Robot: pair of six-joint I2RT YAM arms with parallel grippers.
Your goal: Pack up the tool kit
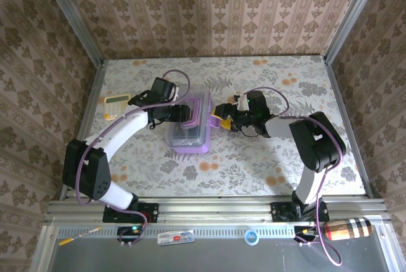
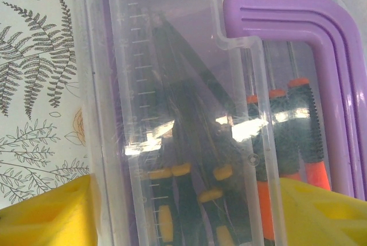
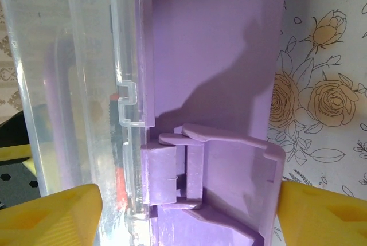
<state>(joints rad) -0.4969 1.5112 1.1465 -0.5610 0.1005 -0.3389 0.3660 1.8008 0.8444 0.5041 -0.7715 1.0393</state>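
Floral-printed surface lies between patterned walls. The purple tool kit box stands a little left of the middle, its long side running near to far. A yellow calculator lies apart from it, by the left edge.

The left tool hangs over the box's far half. In its wrist view its yellow fingers are spread wide over the clear lid. Through the lid show the purple handle and the orange-and-black screwdrivers.

The right tool sits just beside the box's right wall. Its fingers are also spread wide, with the purple latch between them. The left tool grips the plastic; I cannot tell whether the right tool touches it.
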